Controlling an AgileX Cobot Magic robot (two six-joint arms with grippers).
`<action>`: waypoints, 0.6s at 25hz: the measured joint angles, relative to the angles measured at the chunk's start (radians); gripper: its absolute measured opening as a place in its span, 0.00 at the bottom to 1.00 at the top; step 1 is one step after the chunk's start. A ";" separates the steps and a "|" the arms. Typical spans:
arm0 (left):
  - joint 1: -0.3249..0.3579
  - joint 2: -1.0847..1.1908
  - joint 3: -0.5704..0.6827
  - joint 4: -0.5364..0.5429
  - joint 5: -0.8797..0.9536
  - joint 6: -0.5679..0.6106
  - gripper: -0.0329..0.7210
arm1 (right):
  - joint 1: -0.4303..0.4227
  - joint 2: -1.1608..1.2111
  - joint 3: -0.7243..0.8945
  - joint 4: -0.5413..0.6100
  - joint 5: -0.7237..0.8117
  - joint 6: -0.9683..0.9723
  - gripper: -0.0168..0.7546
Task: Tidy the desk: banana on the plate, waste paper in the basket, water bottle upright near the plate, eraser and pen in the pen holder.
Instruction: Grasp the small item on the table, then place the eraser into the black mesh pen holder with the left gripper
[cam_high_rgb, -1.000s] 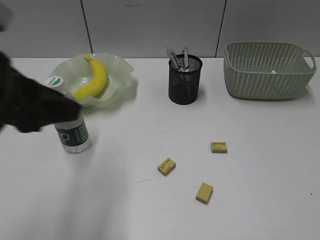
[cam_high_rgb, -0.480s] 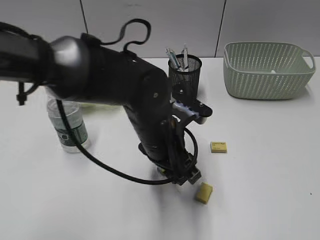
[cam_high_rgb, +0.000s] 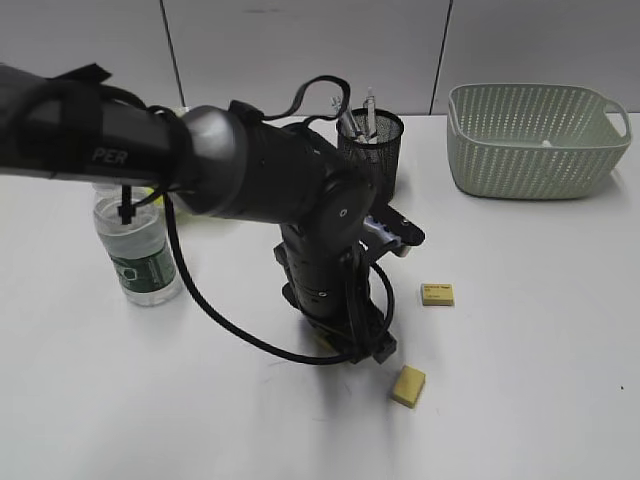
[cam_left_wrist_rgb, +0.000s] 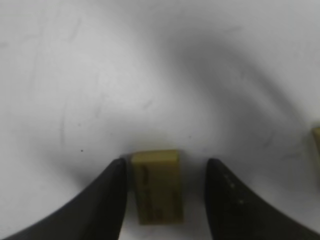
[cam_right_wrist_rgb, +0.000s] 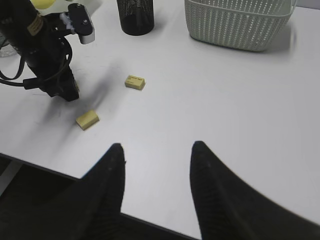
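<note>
Eraser (cam_left_wrist_rgb: 156, 186): flat yellow block between dark fingers (cam_left_wrist_rgb: 106, 200)

"PER" on the left arm (cam_high_rgb: 110, 156)

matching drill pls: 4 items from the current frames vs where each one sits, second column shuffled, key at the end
Items
1. water bottle
2. pen holder
3. basket
4. eraser between the open fingers of the left gripper

Places
A. far right of the desk, by the wall
B. upright at the left, behind the left arm's cable
C. flat on the tabletop under the left arm, close to the left finger, with a gap to the right one
D. back centre, pens sticking out of it

Pairs: 1-B, 2-D, 3-A, 4-C
</note>
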 joint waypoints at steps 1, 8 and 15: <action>0.000 0.001 -0.001 0.003 -0.001 0.000 0.51 | 0.000 0.000 0.000 0.000 0.000 0.000 0.47; 0.010 -0.048 0.000 0.011 -0.180 -0.001 0.29 | 0.000 0.000 0.000 0.000 0.000 0.000 0.47; 0.159 -0.134 -0.008 0.003 -0.952 -0.001 0.29 | 0.000 0.000 0.000 0.000 0.000 0.000 0.47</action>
